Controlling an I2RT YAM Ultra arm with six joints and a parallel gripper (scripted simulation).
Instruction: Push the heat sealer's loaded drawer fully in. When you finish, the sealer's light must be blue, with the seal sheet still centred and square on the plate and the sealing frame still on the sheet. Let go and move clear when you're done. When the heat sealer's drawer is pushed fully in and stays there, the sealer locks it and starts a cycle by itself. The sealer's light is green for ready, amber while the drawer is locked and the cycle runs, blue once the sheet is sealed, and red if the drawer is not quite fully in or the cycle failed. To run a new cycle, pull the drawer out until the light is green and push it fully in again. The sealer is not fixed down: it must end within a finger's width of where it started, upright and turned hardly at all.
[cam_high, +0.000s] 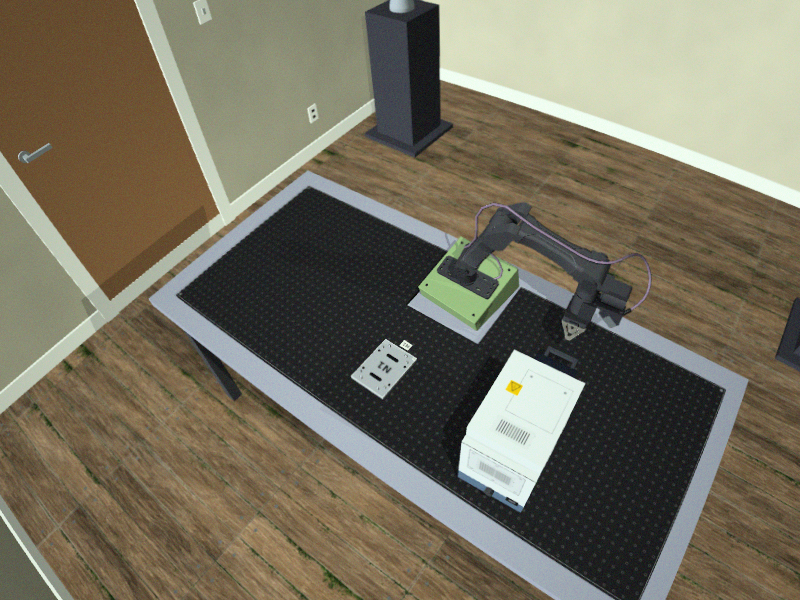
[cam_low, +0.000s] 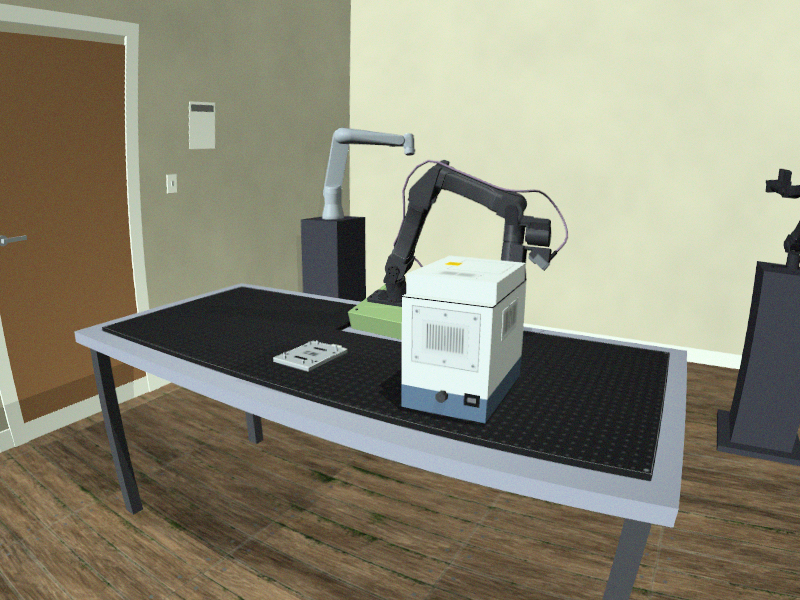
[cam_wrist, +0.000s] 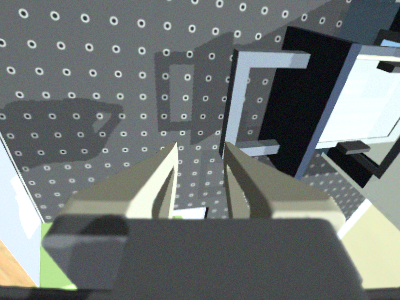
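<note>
The white heat sealer (cam_high: 523, 426) stands on the black table at the right; it also shows in the exterior view (cam_low: 462, 329). Its drawer sticks out a little toward the arm, with a grey U-shaped handle (cam_high: 559, 357) on a dark front panel (cam_wrist: 300, 100). In the wrist view the handle (cam_wrist: 247, 105) lies just ahead and right of my fingertips. A pale sheet under a dark frame (cam_wrist: 360, 100) shows in the drawer. My gripper (cam_high: 572, 331) hangs just beyond the handle, its fingers apart with only a narrow gap and nothing between them. The sealer's light is not visible.
The arm's green base (cam_high: 469, 282) sits behind the sealer. A small grey plate marked N1 (cam_high: 383, 368) lies to the left. A dark pedestal (cam_high: 405, 71) stands on the floor beyond the table, and another (cam_low: 768, 348) at the right.
</note>
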